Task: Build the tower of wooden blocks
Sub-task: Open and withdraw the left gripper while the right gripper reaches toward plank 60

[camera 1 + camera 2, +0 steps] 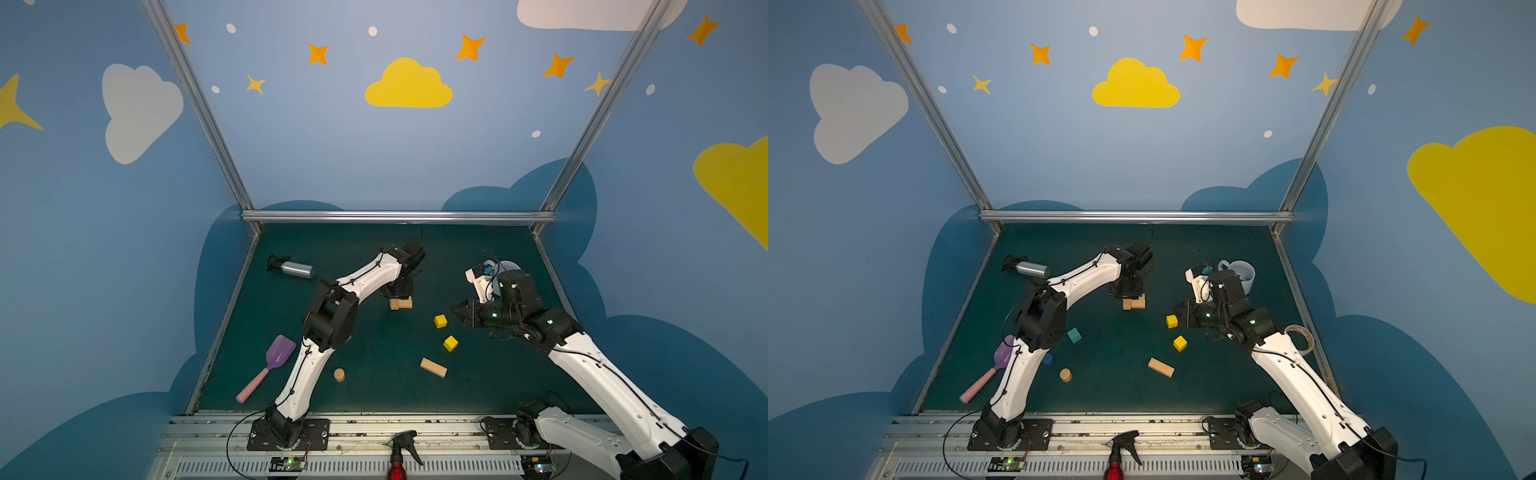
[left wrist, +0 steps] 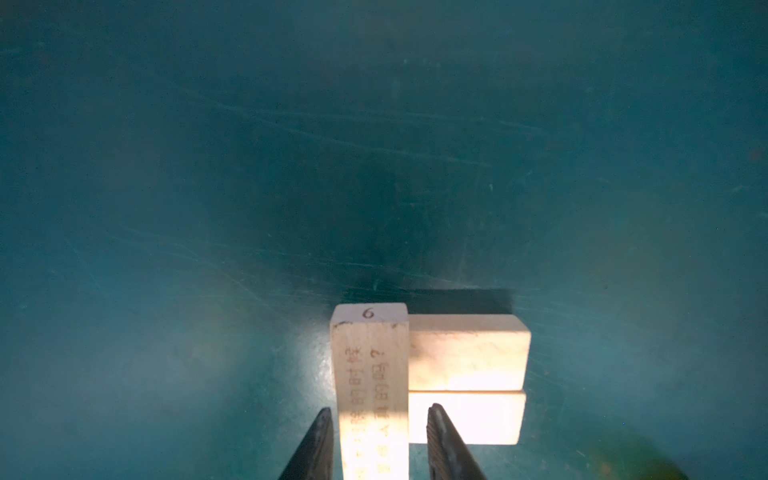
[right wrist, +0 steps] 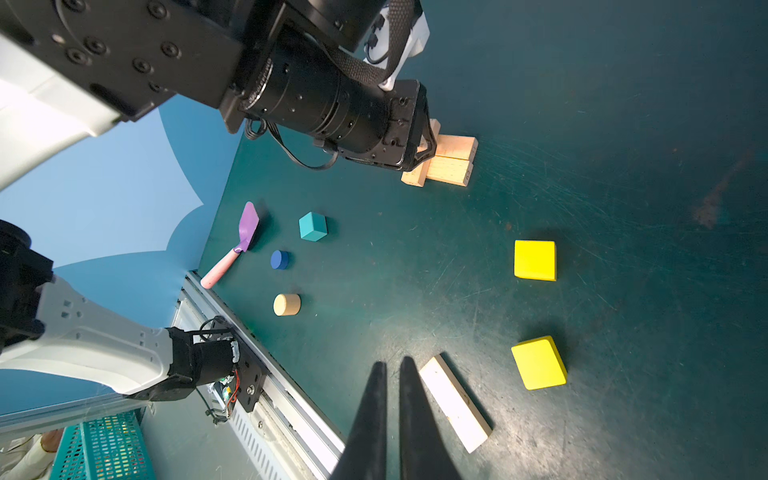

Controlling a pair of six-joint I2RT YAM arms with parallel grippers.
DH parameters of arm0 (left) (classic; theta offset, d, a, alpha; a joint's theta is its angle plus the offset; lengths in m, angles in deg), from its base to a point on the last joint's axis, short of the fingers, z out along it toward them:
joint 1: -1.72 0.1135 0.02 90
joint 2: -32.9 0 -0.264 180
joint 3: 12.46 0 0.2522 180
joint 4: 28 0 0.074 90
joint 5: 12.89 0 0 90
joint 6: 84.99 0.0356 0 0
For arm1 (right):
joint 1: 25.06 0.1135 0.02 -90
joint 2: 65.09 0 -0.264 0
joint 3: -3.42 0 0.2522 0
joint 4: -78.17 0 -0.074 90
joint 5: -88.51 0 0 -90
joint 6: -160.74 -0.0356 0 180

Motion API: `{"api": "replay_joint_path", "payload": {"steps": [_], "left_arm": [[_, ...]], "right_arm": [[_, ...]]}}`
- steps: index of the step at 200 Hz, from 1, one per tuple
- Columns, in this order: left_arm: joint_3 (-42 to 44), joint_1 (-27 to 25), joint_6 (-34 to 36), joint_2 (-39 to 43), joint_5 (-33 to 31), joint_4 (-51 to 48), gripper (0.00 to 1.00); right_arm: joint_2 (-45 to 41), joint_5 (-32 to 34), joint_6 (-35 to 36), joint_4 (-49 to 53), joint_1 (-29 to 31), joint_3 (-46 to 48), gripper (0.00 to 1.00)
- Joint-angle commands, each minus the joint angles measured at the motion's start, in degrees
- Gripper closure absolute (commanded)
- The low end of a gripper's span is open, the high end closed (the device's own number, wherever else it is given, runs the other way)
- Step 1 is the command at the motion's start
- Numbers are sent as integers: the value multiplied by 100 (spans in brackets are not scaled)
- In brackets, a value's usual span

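We find the tower (image 1: 401, 303) barely begun. It stands about mid-desk, a little toward the far edge. Two base planks (image 2: 465, 361) lie flat side by side, long sides touching. A cross plank (image 2: 370, 374) runs across one end of them; we cannot tell whether it rests on that end or butts against it. The left gripper (image 2: 381, 409) straddles the cross plank with its jaws apart. One finger sits at the plank's side and a thin gap shows at the other, so we judge the plank not clamped.

Six pieces are left to place, all loose on the desk (image 1: 374, 399):
- A loose plank (image 1: 433, 368) lies toward the near edge, right of middle.
- A far yellow cube (image 1: 440, 321) and a near yellow cube (image 1: 450, 343) sit apart from each other, between that plank and the tower.
- A teal cube (image 1: 1074, 335), blue cylinder (image 3: 279, 259) and tan cylinder (image 1: 339, 375) sit toward the near left corner, by the left arm.

The right gripper (image 3: 392, 362) hangs just beside the far yellow cube, jaws together and holding nothing.

Our judgement: three of the nine blocks are at the tower, and only its lowest part is laid.
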Motion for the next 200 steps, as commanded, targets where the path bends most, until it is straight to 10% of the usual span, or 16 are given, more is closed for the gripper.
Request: {"api": "replay_joint_path", "payload": {"steps": [1, 52, 105, 151, 200], "left_arm": [[-76, 5, 38, 5, -58, -136, 60], [-66, 11, 79, 233, -98, -187, 59], [374, -33, 164, 1338, -111, 113, 58], [2023, -104, 53, 3098, 0, 1238, 57], [3967, -301, -228, 4818, 257, 2525, 56]], "right_arm": [[-98, 58, -16, 46, 15, 79, 91], [-79, -7, -18, 55, 23, 57, 90], [408, -195, 472, 749, 263, -294, 67], [1020, -28, 962, 1701, 904, -413, 31], [1655, 26, 1434, 2111, 1403, -125, 22]]}}
